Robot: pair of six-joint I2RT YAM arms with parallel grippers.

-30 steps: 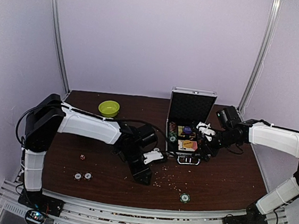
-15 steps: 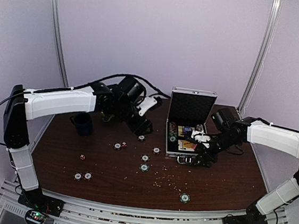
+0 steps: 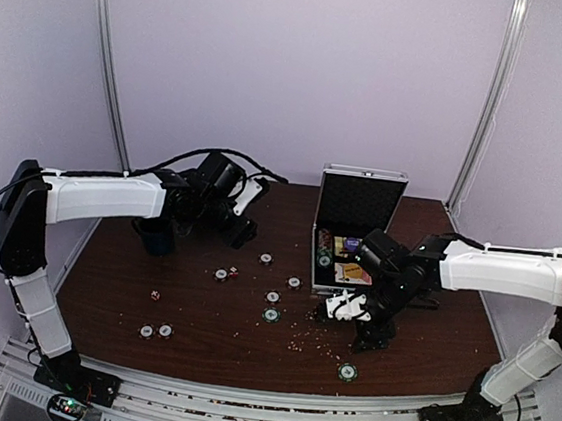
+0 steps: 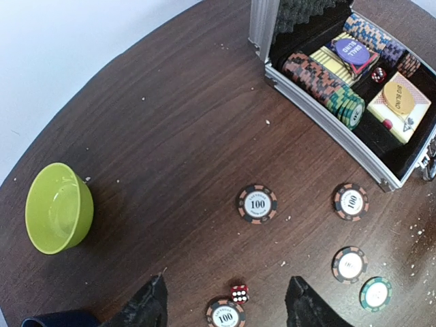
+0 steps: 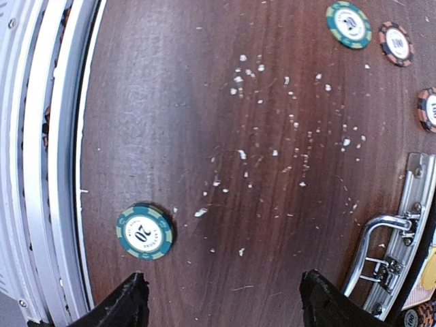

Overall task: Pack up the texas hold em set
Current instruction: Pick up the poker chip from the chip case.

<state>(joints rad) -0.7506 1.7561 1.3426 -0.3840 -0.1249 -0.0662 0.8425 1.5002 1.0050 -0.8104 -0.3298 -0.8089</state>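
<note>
The silver briefcase (image 3: 360, 201) stands open at the back middle, with chip rows, card boxes and dealer buttons inside (image 4: 371, 170). Loose poker chips (image 3: 271, 315) and a red die (image 4: 239, 293) lie scattered in front of it. My left gripper (image 3: 242, 231) hovers open at the back left; in its wrist view the left gripper (image 4: 228, 308) has a "100" chip (image 4: 226, 315) and the die below its gap, untouched. My right gripper (image 3: 373, 338) hangs open just in front of the case. A green "20" chip (image 5: 144, 231) lies near the right gripper's (image 5: 225, 303) left finger.
A lime-green bowl (image 4: 58, 208) sits at the back left, hidden under my left arm in the top view. Beside that arm stands a dark blue mug (image 3: 158, 233). White crumbs (image 5: 293, 129) litter the wood. The metal rail (image 5: 48, 136) runs along the near edge. The case handle (image 5: 381, 248) faces front.
My left arm swung from the table's middle to the back and drew left toward the mug. My right gripper left the case and came forward over the bare wood, narrowing a little.
</note>
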